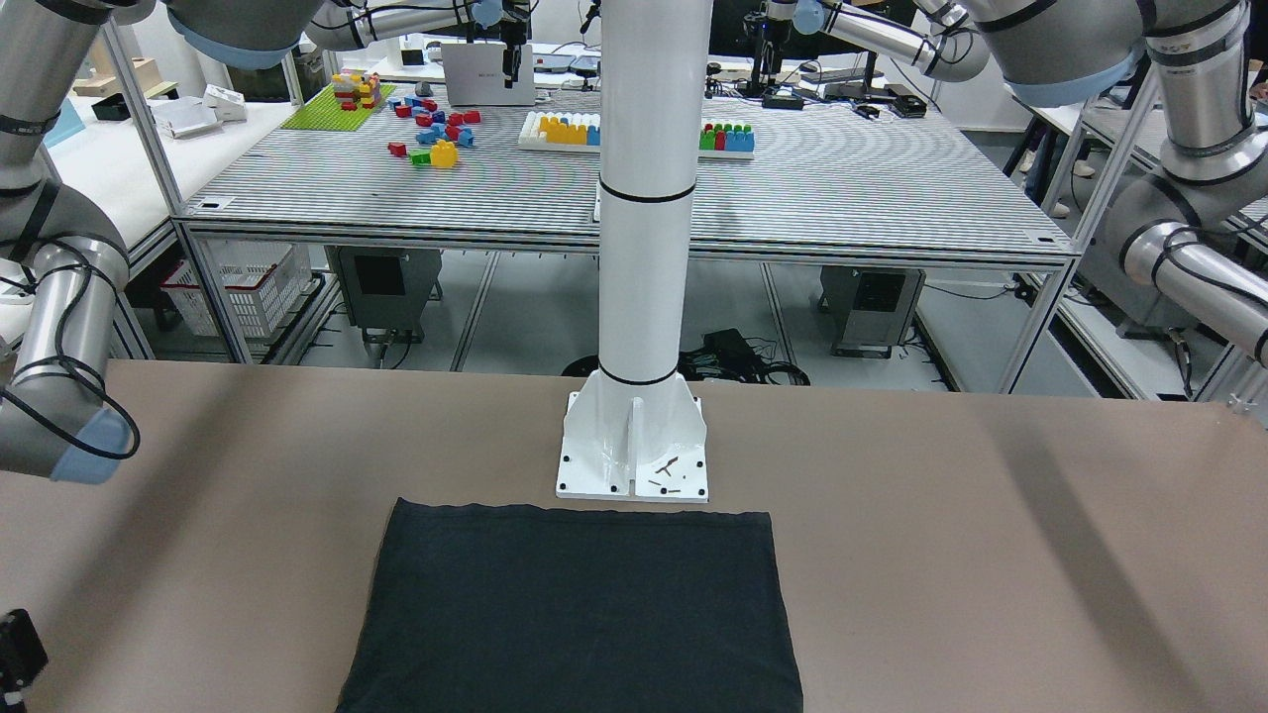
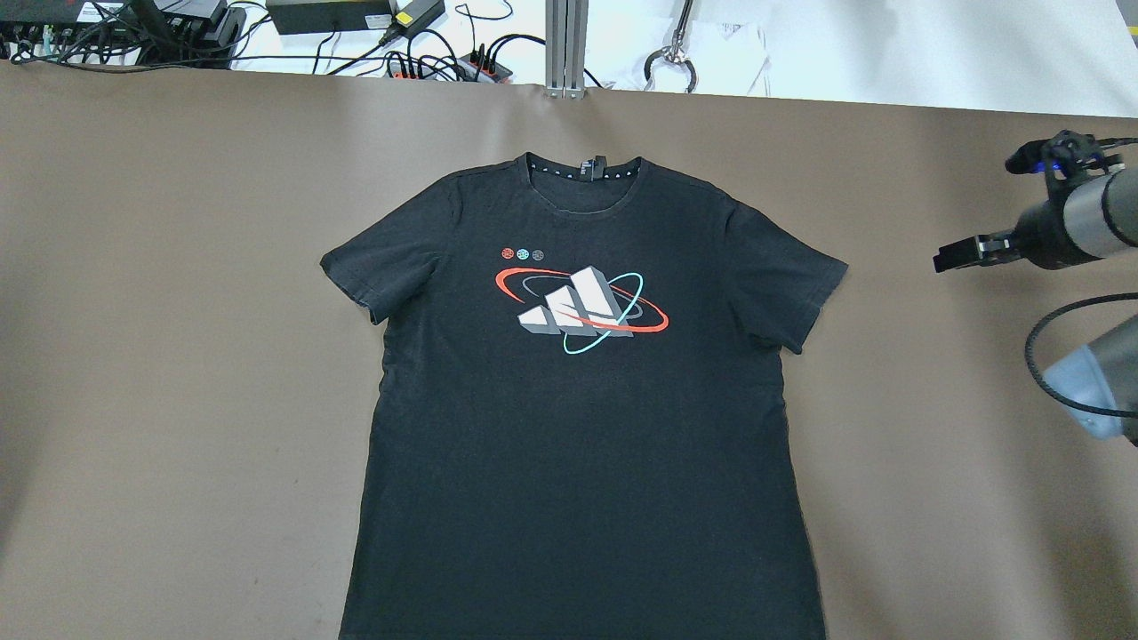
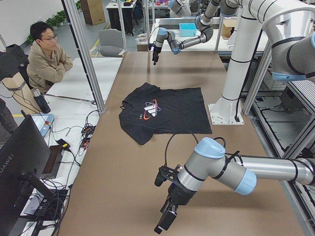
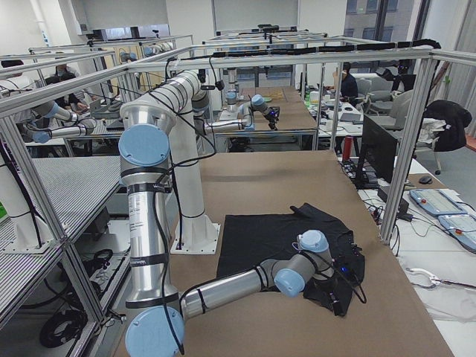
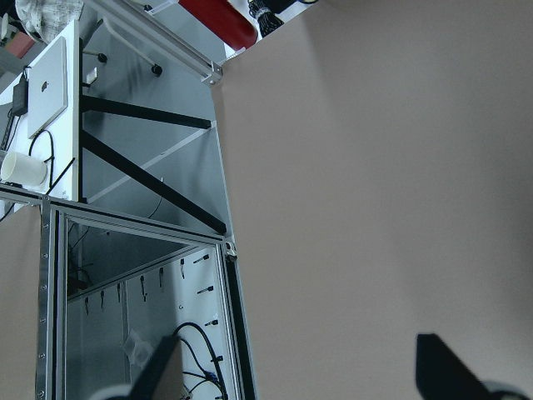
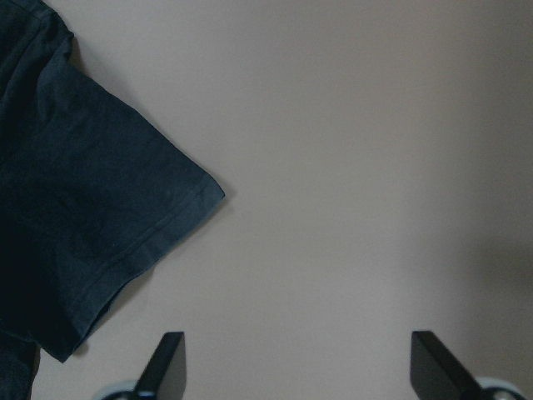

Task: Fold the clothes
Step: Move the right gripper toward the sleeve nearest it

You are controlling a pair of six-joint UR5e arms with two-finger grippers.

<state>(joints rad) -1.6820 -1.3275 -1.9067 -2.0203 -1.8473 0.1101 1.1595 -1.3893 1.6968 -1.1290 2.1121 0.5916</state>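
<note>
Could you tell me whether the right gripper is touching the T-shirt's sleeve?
Apart. The overhead view shows bare table between the right gripper and the sleeve.

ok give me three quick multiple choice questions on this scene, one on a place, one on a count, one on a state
1. Where is the right end effector relative to the t-shirt?
A. directly above its middle
B. over bare table beside a sleeve
C. clamped on its fabric

2. How many small round dots sit above the logo?
A. three
B. one
C. five

3. What state is the t-shirt in?
A. folded in half
B. bunched in a pile
C. spread flat, print up

Answers:
1 B: the right wrist view shows it open over bare table, just off the sleeve edge.
2 A: the overhead view shows three dots in a row.
3 C: in the overhead view both sleeves and the body lie flat with the logo facing up.
</note>
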